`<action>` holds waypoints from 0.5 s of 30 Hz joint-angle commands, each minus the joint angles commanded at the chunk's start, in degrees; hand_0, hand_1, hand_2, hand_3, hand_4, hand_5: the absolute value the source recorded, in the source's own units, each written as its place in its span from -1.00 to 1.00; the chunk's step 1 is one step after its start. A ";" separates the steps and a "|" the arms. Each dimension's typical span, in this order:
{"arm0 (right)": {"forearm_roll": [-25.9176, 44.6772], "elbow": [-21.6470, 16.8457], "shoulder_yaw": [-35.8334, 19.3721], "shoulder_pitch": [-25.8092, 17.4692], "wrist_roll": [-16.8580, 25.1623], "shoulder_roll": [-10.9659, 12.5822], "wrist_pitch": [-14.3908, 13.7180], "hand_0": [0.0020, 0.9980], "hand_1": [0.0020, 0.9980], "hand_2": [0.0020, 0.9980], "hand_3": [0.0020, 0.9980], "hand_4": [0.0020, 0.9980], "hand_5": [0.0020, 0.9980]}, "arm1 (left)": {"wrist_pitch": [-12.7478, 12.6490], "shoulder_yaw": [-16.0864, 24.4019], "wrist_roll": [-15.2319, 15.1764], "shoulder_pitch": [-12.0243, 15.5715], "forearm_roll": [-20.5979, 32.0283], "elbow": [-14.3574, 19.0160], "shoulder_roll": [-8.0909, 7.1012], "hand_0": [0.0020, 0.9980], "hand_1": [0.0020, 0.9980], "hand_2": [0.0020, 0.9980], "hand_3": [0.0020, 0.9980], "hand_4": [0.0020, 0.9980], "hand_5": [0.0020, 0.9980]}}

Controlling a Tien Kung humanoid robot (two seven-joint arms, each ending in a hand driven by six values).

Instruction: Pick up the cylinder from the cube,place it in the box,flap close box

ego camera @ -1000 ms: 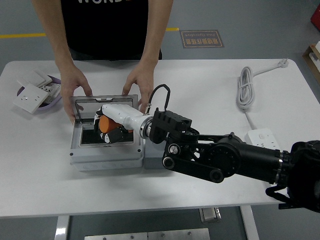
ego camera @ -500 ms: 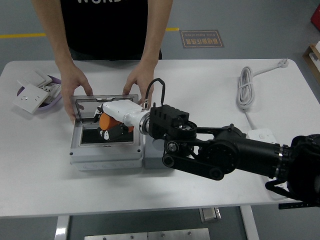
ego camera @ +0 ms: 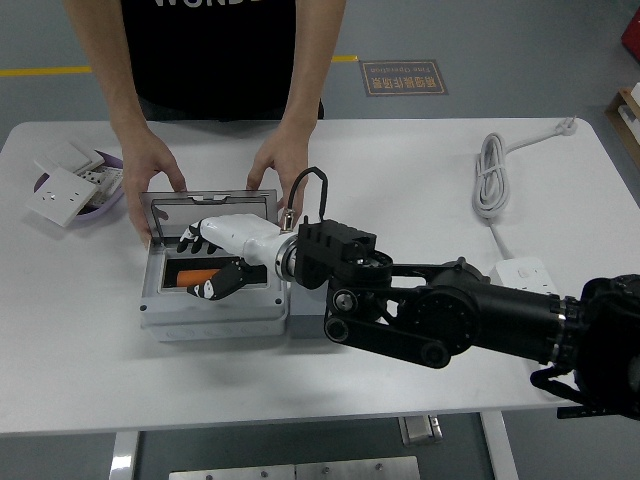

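Orange is what grabs you standing here: the cylinder (ego camera: pixel 186 275) is now lying on its side on the dark floor of the box (ego camera: pixel 212 318), toward the box's left half, and nothing is gripping it. The right hand (ego camera: pixel 212 262) has its fingers (ego camera: pixel 190 238) spread loose over the box's interior, thumb (ego camera: pixel 216 287) hanging just right of the cylinder, maybe brushing it, I can't tell from where I am. So holding nothing, open and relaxed.

Half a second back that same hand was curled round the cylinder, carrying it up near the box's back rim. Now it's let go and the cylinder sits lower and further left inside the box. I'd call the placing step done, which leaves only the flap.

Moving outward: the white forearm and black arm (ego camera: pixel 440 320) reach in across the box's right wall, over the grey cube (ego camera: pixel 300 322) sitting tight against the box's right side. The lid (ego camera: pixel 210 207) stands open at the box's back edge, and a person's hands (ego camera: pixel 150 170) rest on the table at that back edge, one at each corner of the lid, same spot as before.

Hand has to clear the opening before that lid can come down.
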State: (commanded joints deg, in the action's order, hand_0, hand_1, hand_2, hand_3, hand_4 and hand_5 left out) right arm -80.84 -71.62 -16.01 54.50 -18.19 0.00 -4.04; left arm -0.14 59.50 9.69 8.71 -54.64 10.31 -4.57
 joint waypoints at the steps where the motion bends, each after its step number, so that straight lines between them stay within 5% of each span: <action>1: 0.99 -0.81 -0.86 -0.18 0.23 0.00 0.03 0.60 0.46 0.53 0.59 0.60 -0.49 | 0.01 -0.09 -0.02 0.03 0.08 0.00 0.06 0.85 0.71 0.71 0.91 -1.00 -1.00; 8: 5.77 -5.38 -7.80 0.28 1.37 0.05 0.26 0.60 0.45 0.52 0.56 0.62 -0.45 | 0.06 -0.26 -0.07 0.07 0.06 0.00 0.28 0.85 0.71 0.71 0.91 -1.00 -1.00; 15: 6.41 -0.65 -10.52 2.08 3.60 0.25 -0.97 0.59 0.43 0.50 0.54 0.59 -0.44 | 0.10 -0.14 -0.05 -0.21 -0.29 0.00 0.15 0.85 0.71 0.71 0.91 -1.00 -1.00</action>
State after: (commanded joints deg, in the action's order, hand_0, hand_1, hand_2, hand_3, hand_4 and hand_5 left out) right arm -74.44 -72.27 -26.53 56.58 -14.59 0.25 -5.01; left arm -0.04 59.36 9.64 8.50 -54.93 10.31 -4.43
